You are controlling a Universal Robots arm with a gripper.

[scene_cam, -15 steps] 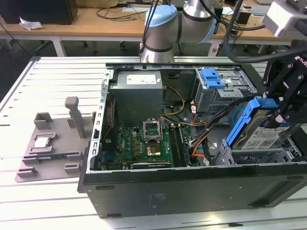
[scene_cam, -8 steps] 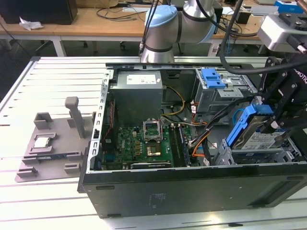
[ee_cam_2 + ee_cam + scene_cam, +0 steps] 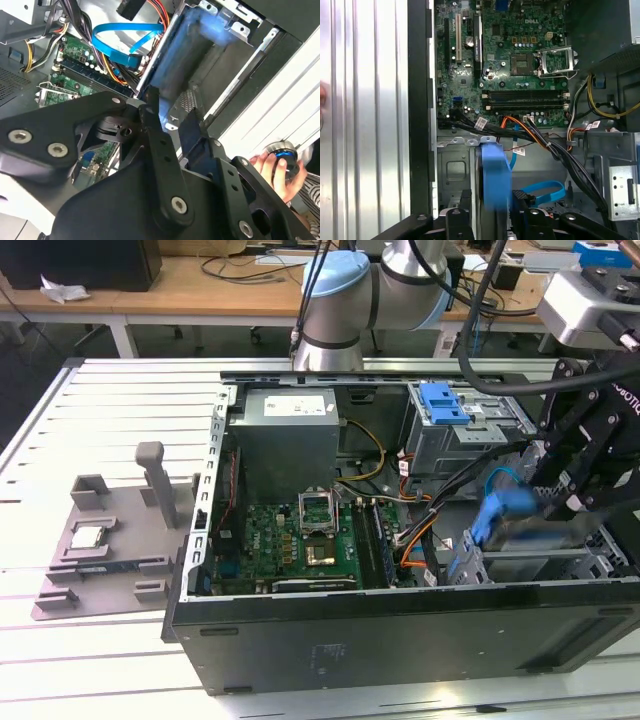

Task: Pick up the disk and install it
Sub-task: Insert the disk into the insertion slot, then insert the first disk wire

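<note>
My gripper (image 3: 548,502) is part open and has let go of the disk (image 3: 497,512), whose blue plastic frame blurs just above the silver drive bay (image 3: 545,565) at the exterior view's right end of the open computer case (image 3: 400,635). In the first wrist view the disk's blue edge (image 3: 495,172) stands on end between my two black fingers (image 3: 464,212), over the bay floor (image 3: 452,170). In the second wrist view the disk (image 3: 187,55) reaches from my gripper (image 3: 170,119) into the bay's metal walls (image 3: 235,30).
A bundle of cables (image 3: 535,135) and a blue flat cable (image 3: 542,192) run beside the bay. The motherboard (image 3: 300,530), power supply (image 3: 285,410) and a grey cage with a blue latch (image 3: 445,400) sit inside the case. A grey fixture with a chip (image 3: 88,536) lies outside. A person's hand (image 3: 272,172) holds a device.
</note>
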